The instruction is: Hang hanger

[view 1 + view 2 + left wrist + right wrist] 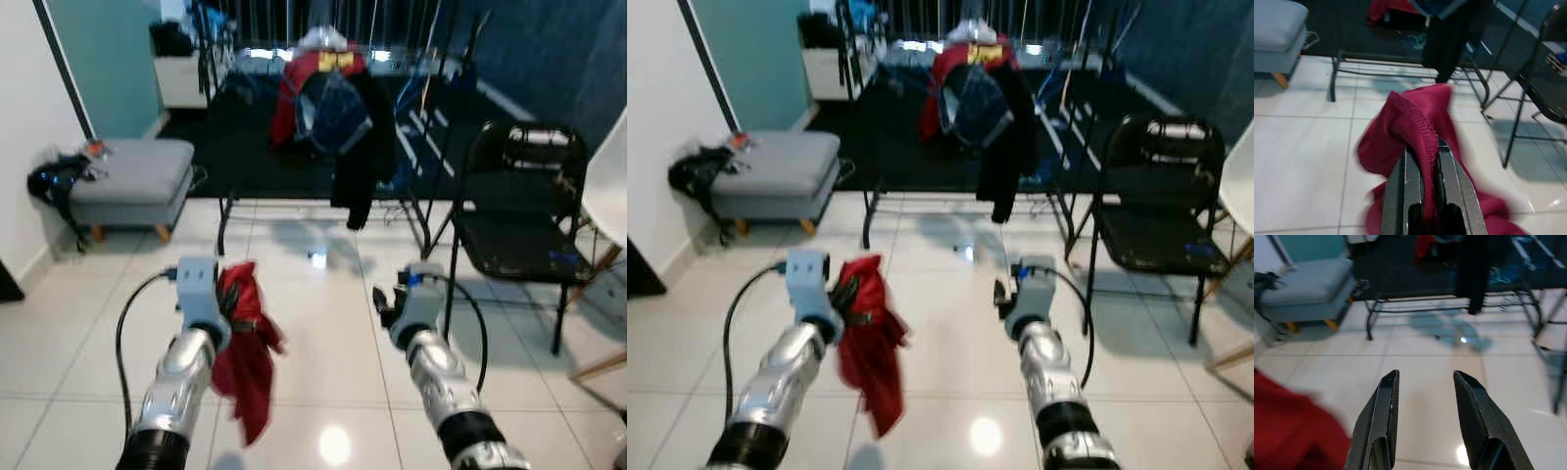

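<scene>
My left pincer [1432, 161] is clamped on the red garment's [245, 352] hem; it hangs limp, soft, light, near-left. My right pincer [1425, 396] is parted, empty. Rack [323, 211] stands far.

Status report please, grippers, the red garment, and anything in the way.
Left gripper shut on red knit garment. Right gripper open. Black metal clothes rack ahead.
</scene>
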Robot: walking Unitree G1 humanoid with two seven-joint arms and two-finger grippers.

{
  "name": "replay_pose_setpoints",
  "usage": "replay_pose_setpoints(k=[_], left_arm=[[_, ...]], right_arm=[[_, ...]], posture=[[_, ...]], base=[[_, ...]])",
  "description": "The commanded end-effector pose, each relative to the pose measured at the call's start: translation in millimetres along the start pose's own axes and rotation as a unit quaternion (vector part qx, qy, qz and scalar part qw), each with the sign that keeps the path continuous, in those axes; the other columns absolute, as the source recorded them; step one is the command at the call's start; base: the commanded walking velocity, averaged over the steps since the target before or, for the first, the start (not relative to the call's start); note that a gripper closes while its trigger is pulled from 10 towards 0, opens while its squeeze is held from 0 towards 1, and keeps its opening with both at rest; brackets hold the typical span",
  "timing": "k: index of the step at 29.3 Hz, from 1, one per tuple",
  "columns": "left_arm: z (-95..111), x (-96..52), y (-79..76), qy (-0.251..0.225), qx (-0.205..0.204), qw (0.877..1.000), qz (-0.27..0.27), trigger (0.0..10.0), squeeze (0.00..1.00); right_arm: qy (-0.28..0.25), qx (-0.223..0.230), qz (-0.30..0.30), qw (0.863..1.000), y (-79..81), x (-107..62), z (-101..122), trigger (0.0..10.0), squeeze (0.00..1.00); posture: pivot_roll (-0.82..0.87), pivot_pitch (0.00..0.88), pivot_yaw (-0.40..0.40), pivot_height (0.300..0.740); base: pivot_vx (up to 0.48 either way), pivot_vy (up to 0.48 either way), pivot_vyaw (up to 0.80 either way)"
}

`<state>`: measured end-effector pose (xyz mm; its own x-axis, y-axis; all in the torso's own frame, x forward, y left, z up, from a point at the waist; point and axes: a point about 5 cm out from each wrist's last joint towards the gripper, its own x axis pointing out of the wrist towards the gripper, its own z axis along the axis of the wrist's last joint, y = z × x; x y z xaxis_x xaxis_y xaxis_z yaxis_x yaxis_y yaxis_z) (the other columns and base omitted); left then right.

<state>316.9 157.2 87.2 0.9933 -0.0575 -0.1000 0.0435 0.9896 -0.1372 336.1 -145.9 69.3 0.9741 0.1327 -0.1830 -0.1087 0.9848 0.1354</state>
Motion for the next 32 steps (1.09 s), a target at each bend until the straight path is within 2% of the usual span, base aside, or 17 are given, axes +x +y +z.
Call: replay_pose_setpoints(k=[1,32], left_arm=[[-0.2,-1.7,5.0,-0.003,0.001,1.0,0.007,10.0,0.0],[-0.2,0.6,2.0,0.0,0.0,1.0,0.003,10.0,0.0]], right_arm=[[0.008,0.002,0.011,1.0,7.0,0.9,-2.3,10.0,0.0],[0.003,0.007,0.012,1.0,7.0,1.8,-0.5,10.0,0.0]], posture=[[0.02,0.0,-0.004,0.74],[0.02,0.0,0.011,0.74]], base=[[0.439,0.0,0.0],[0.443,0.0,0.0]])
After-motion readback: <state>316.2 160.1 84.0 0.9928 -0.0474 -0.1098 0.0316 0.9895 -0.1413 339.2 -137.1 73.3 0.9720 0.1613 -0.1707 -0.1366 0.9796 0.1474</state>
